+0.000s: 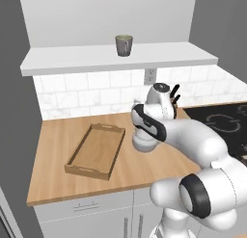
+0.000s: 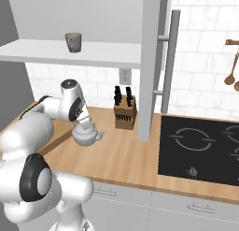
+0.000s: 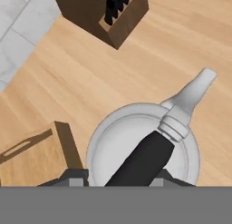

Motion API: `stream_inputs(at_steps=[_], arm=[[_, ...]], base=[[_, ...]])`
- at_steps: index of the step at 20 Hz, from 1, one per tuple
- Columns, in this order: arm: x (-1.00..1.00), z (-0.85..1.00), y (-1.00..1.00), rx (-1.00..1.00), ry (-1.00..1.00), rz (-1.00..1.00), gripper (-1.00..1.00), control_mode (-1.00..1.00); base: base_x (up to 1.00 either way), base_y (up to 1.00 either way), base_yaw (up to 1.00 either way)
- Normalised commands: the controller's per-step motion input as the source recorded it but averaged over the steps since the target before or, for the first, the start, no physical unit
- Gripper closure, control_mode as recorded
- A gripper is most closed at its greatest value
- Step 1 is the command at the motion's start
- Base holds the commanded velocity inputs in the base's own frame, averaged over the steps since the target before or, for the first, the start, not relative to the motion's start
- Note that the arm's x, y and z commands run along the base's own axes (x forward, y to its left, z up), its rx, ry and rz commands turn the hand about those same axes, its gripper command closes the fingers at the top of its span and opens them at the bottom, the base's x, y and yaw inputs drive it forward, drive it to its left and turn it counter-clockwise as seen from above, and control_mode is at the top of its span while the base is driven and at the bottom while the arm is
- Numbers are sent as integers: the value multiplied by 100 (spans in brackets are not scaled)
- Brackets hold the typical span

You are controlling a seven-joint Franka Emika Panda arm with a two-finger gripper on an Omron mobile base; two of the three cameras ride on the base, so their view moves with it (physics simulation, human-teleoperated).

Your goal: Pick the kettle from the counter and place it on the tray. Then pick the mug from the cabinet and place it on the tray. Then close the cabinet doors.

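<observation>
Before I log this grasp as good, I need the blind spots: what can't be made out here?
- Hand view: the finger tips on the kettle handle, cut off by the bottom edge.
- Left base view: the kettle, behind the arm.
- Right base view: the tray, behind the arm.
- Mug: contents too small.

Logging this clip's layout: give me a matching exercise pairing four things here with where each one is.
1 mug
2 kettle
3 tray
4 knife block

A on the counter, bare inside
B under the gripper, beside the tray
C on the cabinet shelf
D by the wall, near the stove

Pairs: 1-C, 2-B, 3-A, 4-D
</observation>
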Motion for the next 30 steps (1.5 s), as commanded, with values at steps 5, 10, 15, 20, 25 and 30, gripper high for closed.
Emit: stream_inputs(at_steps=[5, 10, 15, 20, 25, 30], arm=[[-6, 28, 34, 0, -2, 10, 100, -100], [-2, 26, 40, 1, -4, 6, 100, -100], [0, 16, 41, 2, -8, 4, 100, -100], [0, 3, 41, 3, -6, 1, 100, -100], [0, 0, 40, 2, -1, 0, 100, -100], [5, 6, 45, 2, 0, 0, 100, -100]], base=[[0, 0, 0], [0, 0, 0], [0, 0, 0], [0, 0, 0], [0, 0, 0], [0, 0, 0]])
